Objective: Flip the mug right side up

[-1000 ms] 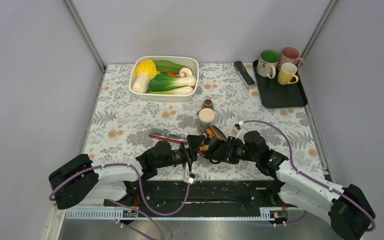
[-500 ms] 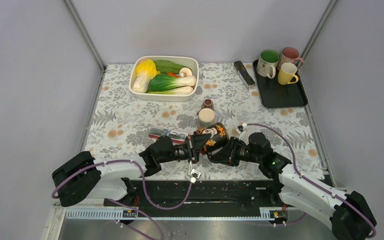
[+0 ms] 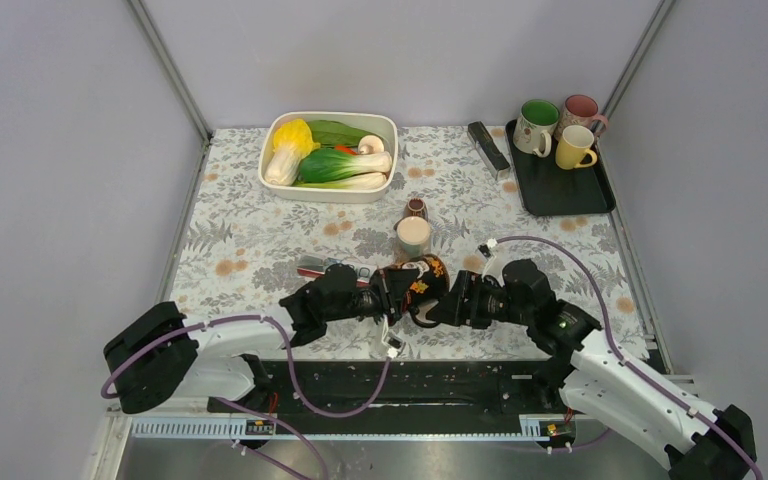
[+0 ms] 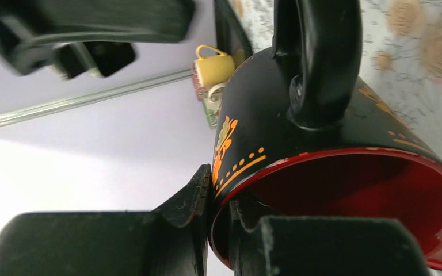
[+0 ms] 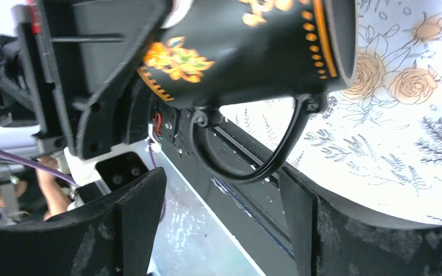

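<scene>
Floral-print tablecloth (image 3: 260,240) between grey walls; work zone at the near centre edge.

Left gripper (image 3: 388,292): clamped shut on the rim of the black ceramic mug with orange flower pattern and red interior (image 3: 422,283), one finger inside and one outside. Mug position: apparently raised off the cloth, roughly on its side between both grippers, just in front of the small cup with cream-coloured inside (image 3: 412,234). Right gripper (image 3: 457,300): jaws spread wide, nothing held.

Procedure:
1. Draw the right fingers clear of the handle (image 5: 236,179) before any rotation.
2. Roll the left wrist slowly to a mouth-up attitude. Expect swing of the body about the narrow rim pinch.
3. Lower flat onto bare cloth, away from the cup.

View comparison:
- Left wrist: shows the rim pinch and the red interior, both unclear from above.
- Right wrist: shows the handle loop between the open fingers, no contact visible.
- Top view only: shows mug position relative to the cup.
</scene>
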Robot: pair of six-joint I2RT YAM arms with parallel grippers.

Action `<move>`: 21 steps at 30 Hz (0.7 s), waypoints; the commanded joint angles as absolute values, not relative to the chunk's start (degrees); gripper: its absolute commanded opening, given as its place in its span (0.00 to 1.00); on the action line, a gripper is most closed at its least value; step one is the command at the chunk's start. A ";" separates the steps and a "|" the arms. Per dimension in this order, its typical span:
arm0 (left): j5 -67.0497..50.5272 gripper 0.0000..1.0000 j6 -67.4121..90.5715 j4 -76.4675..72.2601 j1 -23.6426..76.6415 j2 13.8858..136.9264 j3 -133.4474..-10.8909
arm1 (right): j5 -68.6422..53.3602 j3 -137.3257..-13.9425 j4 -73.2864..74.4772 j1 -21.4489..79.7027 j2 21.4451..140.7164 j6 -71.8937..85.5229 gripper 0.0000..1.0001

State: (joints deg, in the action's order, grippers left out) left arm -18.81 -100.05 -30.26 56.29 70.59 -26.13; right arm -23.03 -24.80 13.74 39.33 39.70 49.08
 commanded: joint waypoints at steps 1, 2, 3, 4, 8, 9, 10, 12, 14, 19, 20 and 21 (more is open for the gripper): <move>-18.16 0.00 -101.96 -30.00 56.34 66.79 -29.51 | -23.09 -31.48 21.09 39.61 38.75 36.63 0.82; -17.89 0.00 -102.02 -28.29 56.46 65.87 -29.95 | -23.41 -32.76 23.43 39.62 38.82 34.67 0.83; -17.28 0.00 -101.57 -25.82 56.66 64.90 -30.97 | -23.67 -34.08 25.64 39.59 38.78 32.59 0.84; -15.50 0.00 -99.29 -21.99 57.04 63.85 -32.52 | -24.17 -35.59 27.47 39.63 38.60 30.34 0.86; -6.22 0.00 -84.87 1.65 58.80 62.00 -44.97 | -22.99 -42.27 32.07 39.63 37.19 19.72 0.88; -4.95 0.00 -81.15 7.71 59.01 62.01 -48.25 | -22.61 -43.85 32.21 39.59 37.08 16.45 0.88; -4.02 0.00 -77.52 14.03 59.04 62.24 -51.98 | -22.29 -45.10 32.26 39.57 37.23 13.19 0.88; -2.92 0.00 -69.72 27.71 59.06 63.03 -58.66 | -22.00 -47.59 32.37 39.62 38.01 6.15 0.88; -1.98 0.00 -60.35 39.19 59.06 64.64 -65.47 | -22.65 -49.41 32.55 39.60 38.74 -1.62 0.89; -7.25 0.00 -38.11 62.61 55.66 71.07 -81.37 | -33.37 -51.14 31.88 39.59 41.78 -16.20 0.86; -8.06 0.00 -34.49 64.99 55.43 72.02 -83.26 | -38.68 -51.54 31.63 39.61 42.69 -17.27 0.86; -8.68 0.00 -31.58 66.61 55.38 72.56 -84.74 | -44.18 -51.88 31.09 39.57 43.84 -18.10 0.85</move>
